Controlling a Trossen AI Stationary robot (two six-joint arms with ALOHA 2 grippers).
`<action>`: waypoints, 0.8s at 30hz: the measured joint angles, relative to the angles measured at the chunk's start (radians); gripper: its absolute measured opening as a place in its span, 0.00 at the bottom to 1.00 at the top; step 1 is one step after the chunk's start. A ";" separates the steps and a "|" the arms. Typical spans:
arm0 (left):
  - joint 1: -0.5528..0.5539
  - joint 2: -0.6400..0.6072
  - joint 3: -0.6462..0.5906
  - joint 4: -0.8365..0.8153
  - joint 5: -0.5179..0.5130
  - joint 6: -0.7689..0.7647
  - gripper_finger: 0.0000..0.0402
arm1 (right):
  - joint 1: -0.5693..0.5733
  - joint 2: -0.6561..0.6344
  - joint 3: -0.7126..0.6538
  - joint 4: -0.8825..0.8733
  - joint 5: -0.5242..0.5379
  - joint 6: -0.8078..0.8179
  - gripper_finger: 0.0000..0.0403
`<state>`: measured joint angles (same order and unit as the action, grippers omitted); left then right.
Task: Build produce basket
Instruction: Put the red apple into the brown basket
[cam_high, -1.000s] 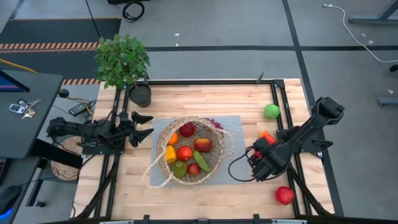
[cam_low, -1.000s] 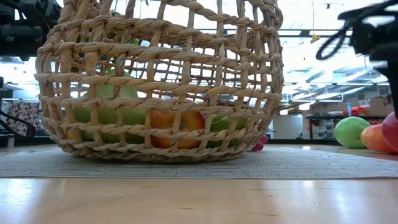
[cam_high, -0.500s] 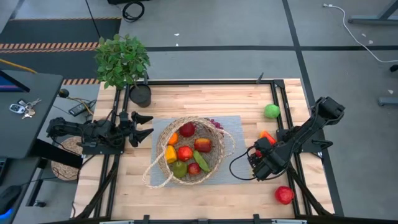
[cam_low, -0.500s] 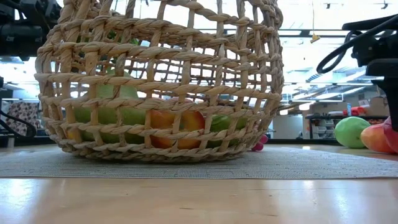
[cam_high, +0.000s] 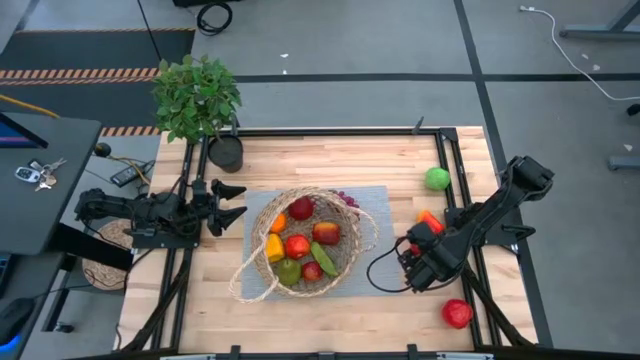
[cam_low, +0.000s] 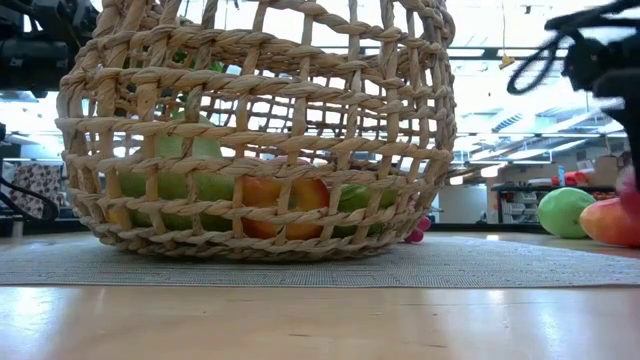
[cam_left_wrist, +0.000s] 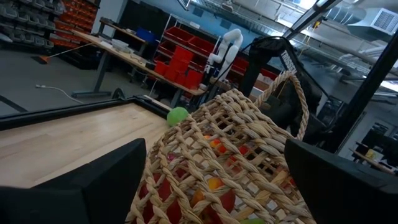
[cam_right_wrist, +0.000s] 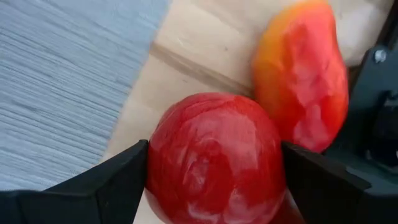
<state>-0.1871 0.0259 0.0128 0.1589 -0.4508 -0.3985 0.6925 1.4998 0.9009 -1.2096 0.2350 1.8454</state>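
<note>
The wicker basket stands on a grey mat and holds several pieces of produce. My right gripper points down at the mat's right edge and is shut on a red apple. An orange-red pepper lies just beyond it. A green apple and a second red apple lie on the bare table to the right. Purple grapes show behind the basket. My left gripper waits open, level, at the basket's left side. My right gripper pinches the red apple by two opposite sides between its two fingers. The fingers come from above, pointing steeply down. In the low view the apple hangs a little above the table, next to the pepper.
A potted plant stands at the table's far left corner. A black frame runs along the table's edges. Bare wood lies in front of the mat and between the mat and the right rail.
My right gripper has dipped onto the red apple and come back up. The apple now stands slightly higher beside the pepper than before.
</note>
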 joint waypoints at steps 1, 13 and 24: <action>0.000 0.000 0.000 0.000 0.000 0.000 0.97 | 0.000 0.000 0.013 -0.011 0.015 -0.004 0.86; 0.000 0.000 0.000 0.000 0.000 0.000 0.97 | 0.000 0.000 0.360 -0.313 0.325 -0.043 0.86; 0.000 0.000 0.000 0.000 0.000 0.000 0.97 | -0.008 0.000 0.698 -0.244 0.818 -0.380 0.86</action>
<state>-0.1871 0.0257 0.0128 0.1589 -0.4511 -0.3987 0.6844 1.4994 1.5993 -1.4541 1.0526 1.4650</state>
